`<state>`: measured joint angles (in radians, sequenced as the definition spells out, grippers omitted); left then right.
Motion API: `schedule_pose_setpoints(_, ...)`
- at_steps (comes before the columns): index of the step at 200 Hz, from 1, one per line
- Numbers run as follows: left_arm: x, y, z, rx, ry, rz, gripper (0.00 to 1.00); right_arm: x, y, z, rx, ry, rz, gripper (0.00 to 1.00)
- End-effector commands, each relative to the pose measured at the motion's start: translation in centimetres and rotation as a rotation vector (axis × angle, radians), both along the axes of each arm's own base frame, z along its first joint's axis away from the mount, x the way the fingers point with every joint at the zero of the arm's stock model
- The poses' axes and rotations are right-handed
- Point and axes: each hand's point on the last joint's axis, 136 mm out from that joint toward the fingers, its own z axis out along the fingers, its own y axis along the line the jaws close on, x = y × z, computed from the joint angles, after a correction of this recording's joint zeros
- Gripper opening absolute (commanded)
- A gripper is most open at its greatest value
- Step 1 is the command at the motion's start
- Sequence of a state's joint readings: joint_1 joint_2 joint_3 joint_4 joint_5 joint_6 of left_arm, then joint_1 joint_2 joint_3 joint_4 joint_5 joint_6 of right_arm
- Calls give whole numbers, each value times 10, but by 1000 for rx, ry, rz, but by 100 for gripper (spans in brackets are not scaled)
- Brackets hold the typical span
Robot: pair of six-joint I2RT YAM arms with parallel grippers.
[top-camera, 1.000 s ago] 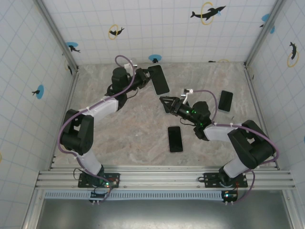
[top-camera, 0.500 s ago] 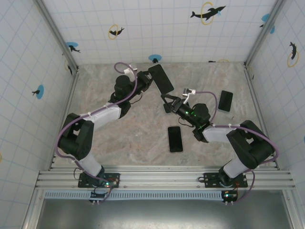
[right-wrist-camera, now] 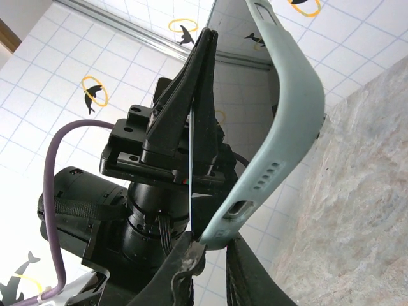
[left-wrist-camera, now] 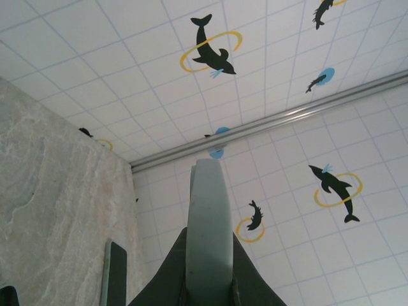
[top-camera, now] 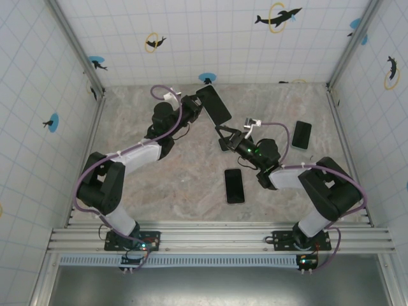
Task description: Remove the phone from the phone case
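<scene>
The left gripper (top-camera: 200, 107) is clenched on the pale sage-green silicone phone case (left-wrist-camera: 207, 217), with a finger pressed to each flat face. From the left wrist the case shows edge-on, standing straight up out of the fingers toward 12 o'clock. In the overhead view this gripper points to about 2 o'clock and holds the case above the marbled beige stone-look table (top-camera: 178, 178), at roughly 12 o'clock from the table's middle. The dark glass-faced phone (top-camera: 214, 106) sits inside the case with its face up toward the camera.

The right gripper (right-wrist-camera: 210, 258) reaches toward 10 o'clock from its arm and has its part-open fingertips at the case's lower corner, just beside the charging slot and the row of small speaker holes. From the right wrist, the case's long side bows outward in a curve toward 3 o'clock, while the black fingers of the left gripper clamp it from 9 o'clock.

A black rectangular handset (top-camera: 234, 185) lies flat on the table at 6 o'clock from the right gripper, apart from it. A second black rectangular handset (top-camera: 301, 135) lies flat at about 3 o'clock, near the right wall.
</scene>
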<state>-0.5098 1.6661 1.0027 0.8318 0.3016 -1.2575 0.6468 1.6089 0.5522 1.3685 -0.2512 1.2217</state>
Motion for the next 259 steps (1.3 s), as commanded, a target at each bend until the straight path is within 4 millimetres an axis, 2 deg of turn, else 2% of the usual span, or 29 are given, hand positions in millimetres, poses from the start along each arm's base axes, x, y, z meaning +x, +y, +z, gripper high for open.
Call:
schedule_pose_setpoints(1,-11,-2,40,-71,-97,-28,0,4,3,24,49,-74,6,16)
schedule_pose_setpoints(153,-9,-10,43,-76,-91,-49,0,9,9,21,78,-65,45,16)
schedule_pose_setpoints(184,-10,-11,43,-84,-79,-63,0,12,6,16,61,-66,37,5)
schedule_pose_setpoints(218,-17,-18,50,-128,-48,-119,0,20,-1,-1,-15,-64,2,0)
schedule_pose_setpoints(259,-33,-19,64,-181,-28,-174,0,30,-7,-37,-178,-36,-39,0)
